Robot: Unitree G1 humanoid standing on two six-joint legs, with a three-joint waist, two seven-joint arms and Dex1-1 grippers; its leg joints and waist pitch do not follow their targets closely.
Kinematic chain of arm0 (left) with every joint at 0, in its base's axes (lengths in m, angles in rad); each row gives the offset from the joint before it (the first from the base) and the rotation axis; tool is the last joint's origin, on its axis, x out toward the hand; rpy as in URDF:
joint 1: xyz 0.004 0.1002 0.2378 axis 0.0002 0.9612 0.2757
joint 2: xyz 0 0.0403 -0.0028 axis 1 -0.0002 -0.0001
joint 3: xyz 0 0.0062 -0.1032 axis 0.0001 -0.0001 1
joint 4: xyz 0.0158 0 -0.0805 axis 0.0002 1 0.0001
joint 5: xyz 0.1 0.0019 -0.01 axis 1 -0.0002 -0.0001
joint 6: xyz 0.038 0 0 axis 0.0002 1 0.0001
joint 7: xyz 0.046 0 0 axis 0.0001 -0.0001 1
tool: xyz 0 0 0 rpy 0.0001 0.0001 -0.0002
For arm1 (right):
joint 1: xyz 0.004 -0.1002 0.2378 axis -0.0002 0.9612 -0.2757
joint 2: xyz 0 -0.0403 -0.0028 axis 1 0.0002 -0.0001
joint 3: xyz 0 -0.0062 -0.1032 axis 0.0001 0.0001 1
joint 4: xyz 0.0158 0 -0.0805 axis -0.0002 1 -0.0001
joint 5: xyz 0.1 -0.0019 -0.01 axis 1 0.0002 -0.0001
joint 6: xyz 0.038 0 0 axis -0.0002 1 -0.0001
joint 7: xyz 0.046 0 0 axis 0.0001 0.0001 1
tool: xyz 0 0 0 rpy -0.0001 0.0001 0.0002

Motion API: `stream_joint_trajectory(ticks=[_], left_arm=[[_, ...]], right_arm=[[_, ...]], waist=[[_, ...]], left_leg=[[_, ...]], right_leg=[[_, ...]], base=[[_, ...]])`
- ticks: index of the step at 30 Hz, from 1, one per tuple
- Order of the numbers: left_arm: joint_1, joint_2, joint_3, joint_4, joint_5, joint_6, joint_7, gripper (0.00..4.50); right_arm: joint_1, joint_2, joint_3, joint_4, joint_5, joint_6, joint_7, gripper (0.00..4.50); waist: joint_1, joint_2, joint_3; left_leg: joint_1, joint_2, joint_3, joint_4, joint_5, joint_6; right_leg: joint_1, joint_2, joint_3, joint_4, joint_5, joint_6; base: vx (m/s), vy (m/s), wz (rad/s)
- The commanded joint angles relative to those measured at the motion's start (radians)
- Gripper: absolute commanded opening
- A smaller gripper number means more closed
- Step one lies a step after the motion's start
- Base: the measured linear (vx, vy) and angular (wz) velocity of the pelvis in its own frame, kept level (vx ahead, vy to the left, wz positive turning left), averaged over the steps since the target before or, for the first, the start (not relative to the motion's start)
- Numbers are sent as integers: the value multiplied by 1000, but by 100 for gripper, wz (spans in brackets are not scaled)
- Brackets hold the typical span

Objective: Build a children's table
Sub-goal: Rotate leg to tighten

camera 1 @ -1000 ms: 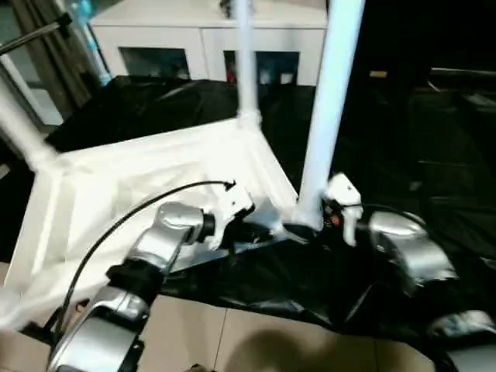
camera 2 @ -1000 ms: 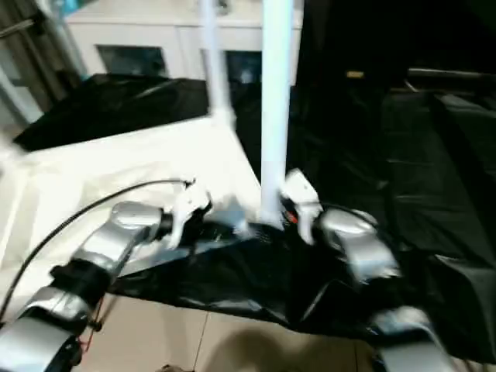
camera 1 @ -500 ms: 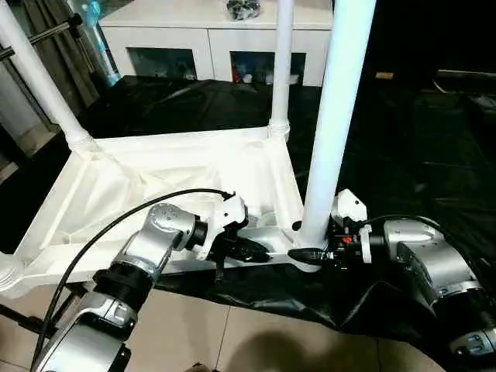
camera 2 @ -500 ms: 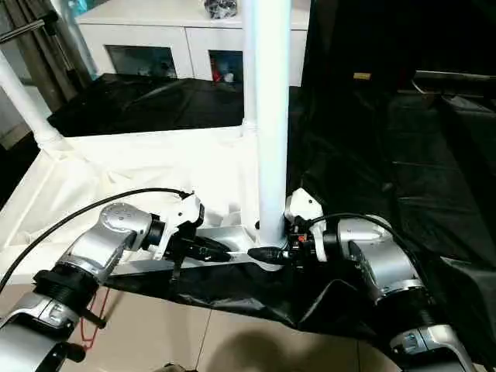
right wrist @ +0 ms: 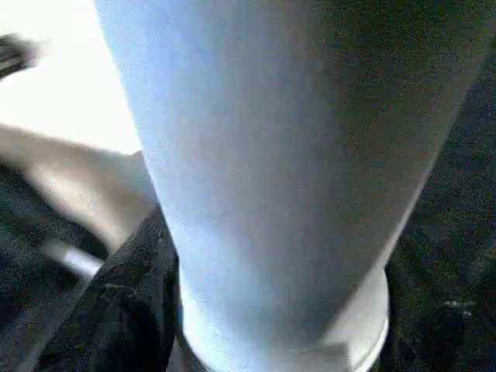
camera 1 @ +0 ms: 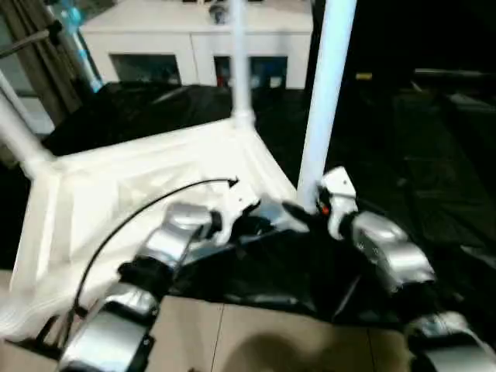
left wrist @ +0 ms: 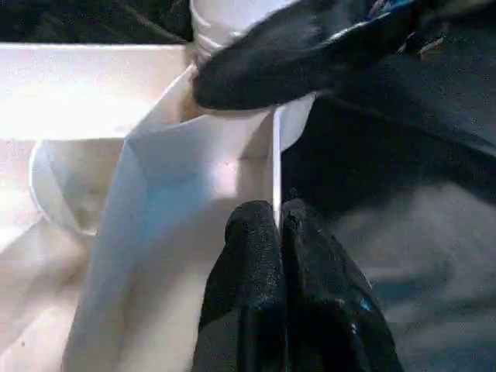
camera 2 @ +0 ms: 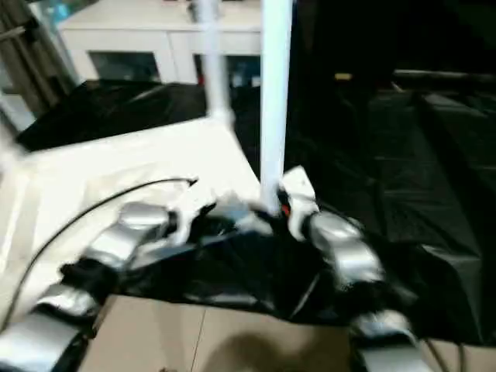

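Note:
The children's table lies upside down: its white tabletop rests on black sheeting with its ribbed underside up. Three white legs stand in corner sockets: the near one, a far one and one at the left. My left gripper is shut on the tabletop's thin near rim, right beside the near leg's socket. My right gripper is closed around the base of the near leg, and one black finger lies against it.
A white cabinet with glass-fronted compartments stands behind the table. Black sheeting covers the ground to the right and under the tabletop. Pale floor tiles show at the near edge. A black cable arcs over my left forearm.
The head camera has swung, shifting the whole picture. Both grippers stay where they were, the left on the rim and the right at the near leg's base.

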Motion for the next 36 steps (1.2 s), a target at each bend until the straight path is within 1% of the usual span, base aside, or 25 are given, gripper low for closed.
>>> stream_joint_trajectory(ticks=[1,4,6,7,9,11,13,15,16,17,18,19,20,21,22,23,24,25,26,27,28,30,31,35,36], left_arm=[[-46,-46,-1,-5,-6,-2,50,0],[-76,-84,16,32,4,11,138,0],[-96,-109,23,60,10,7,175,0],[-96,-109,23,60,10,7,175,0],[-103,-112,20,73,12,-15,166,0],[-100,-107,15,69,7,-34,133,0],[-96,-104,13,63,4,-38,116,0],[-77,-85,0,34,-15,-53,34,0],[-77,-84,0,34,-15,-54,32,0],[-70,-76,-4,24,-19,-56,9,0],[-53,-55,-13,-1,-29,-64,-50,0],[-48,-48,-16,-9,-33,-66,-69,0],[-48,-48,-16,-9,-33,-66,-69,0],[-43,-36,-21,-15,-33,-66,-93,0],[-35,-21,-28,-25,-33,-68,-120,0],[-35,-21,-28,-25,-33,-68,-120,0],[-22,1,-39,-41,-35,-77,-165,0],[-22,1,-39,-41,-35,-77,-165,0],[-11,19,-44,-53,-39,-82,-201,0],[-7,25,-45,-58,-41,-82,-215,0],[-2,35,-46,-65,-44,-83,-233,0],[8,60,-48,-79,-49,-87,-272,0],[13,69,-47,-86,-51,-88,-287,0],[25,96,-43,-110,-60,-76,-337,0],[26,109,-44,-110,-62,-77,-346,0]], right_arm=[[11,62,49,78,-28,43,-53,276],[-26,117,27,154,-47,28,-177,276],[-62,152,26,219,-61,-14,-216,276],[-62,152,26,219,-61,-14,-216,276],[-83,168,9,228,-43,-39,-195,346],[-94,168,0,218,-25,-48,-157,348],[-96,164,1,212,-22,-51,-140,367],[-96,132,27,181,-26,-73,-50,390],[-96,131,27,180,-26,-74,-47,390],[-90,112,44,159,-28,-78,-2,390],[-66,61,80,101,-26,-75,102,390],[-58,45,91,84,-25,-74,134,390],[-58,45,91,84,-25,-74,134,390],[-42,15,100,54,-20,-84,194,390],[-24,-18,108,15,-5,-79,256,390],[-24,-18,108,15,-5,-79,256,390],[6,-71,121,-49,19,-64,349,390],[6,-71,121,-49,19,-64,349,390],[30,-115,130,-98,35,-53,419,390],[39,-132,133,-117,44,-43,450,390],[49,-153,136,-139,53,-35,485,390],[71,-203,140,-193,75,-18,557,390],[77,-218,138,-211,81,-15,580,365],[92,-255,138,-271,97,24,631,353],[96,-268,145,-295,102,42,647,329]], waist=[[-4,-18,-52],[-8,-16,-52],[-9,-15,-54],[-8,-15,-53],[-7,-17,-54],[-5,-16,-56],[-3,-16,-57],[-2,-16,-59],[-2,-16,-59],[-1,-16,-61],[1,-17,-63],[8,-18,-64],[9,-18,-64],[7,-12,-65],[8,-15,-66],[19,-14,-66],[20,-14,-66],[26,-14,-66],[36,-14,-66],[39,-15,-66],[41,-14,-66],[47,-16,-65],[50,-16,-64],[55,-17,-61],[54,-16,-60]], left_leg=[[16,26,-23,-80,-357,21],[17,26,-23,-80,-362,20],[17,25,-23,-80,-362,18],[16,25,-24,-80,-361,22],[15,26,-23,-80,-357,30],[12,27,-22,-80,-342,40],[10,29,-21,-81,-328,48],[7,29,-20,-80,-307,56],[7,29,-20,-80,-307,56],[5,29,-19,-77,-283,69],[6,29,-19,-75,-274,74],[5,31,-17,-73,-248,90],[5,32,-16,-72,-234,98],[2,32,-15,-71,-210,108],[3,32,-15,-70,-205,112],[7,35,-10,-65,-188,127],[4,35,-11,-66,-181,131],[5,36,-11,-66,-180,132],[10,39,-10,-66,-181,134],[10,39,-10,-66,-180,135],[11,41,-9,-66,-184,132],[13,41,-9,-67,-192,126],[11,42,-10,-69,-201,125],[15,41,-10,-71,-222,97],[14,41,-11,-72,-228,91]], right_leg=[[32,-38,33,-101,-481,-151],[30,-38,32,-101,-469,-159],[30,-38,32,-99,-458,-165],[32,-39,31,-100,-448,-167],[34,-38,32,-98,-428,-172],[37,-39,34,-94,-389,-184],[39,-38,34,-90,-355,-196],[43,-40,35,-85,-320,-210],[43,-40,35,-85,-320,-210],[47,-40,35,-81,-282,-221],[48,-40,35,-79,-268,-226],[52,-39,35,-75,-227,-233],[51,-37,35,-72,-203,-240],[51,-37,35,-66,-168,-256],[53,-36,34,-67,-159,-259],[50,-36,36,-62,-121,-275],[53,-36,35,-60,-118,-277],[55,-36,33,-61,-123,-274],[53,-35,35,-59,-119,-276],[54,-35,35,-58,-118,-276],[50,-36,37,-58,-119,-277],[51,-36,37,-60,-135,-273],[52,-37,38,-61,-147,-271],[49,-38,39,-66,-210,-253],[48,-38,39,-67,-222,-249]], base=[[0,0,0],[0,0,0],[0,0,0],[0,0,0],[0,0,0],[0,0,0],[0,0,0],[0,0,0],[0,0,0],[0,0,0],[0,0,0],[0,0,0],[0,0,0],[0,0,0],[0,0,0],[0,0,0],[0,0,0],[0,0,0],[0,0,0],[0,0,0],[0,0,0],[0,0,0],[0,0,0],[0,0,0],[0,0,0]])
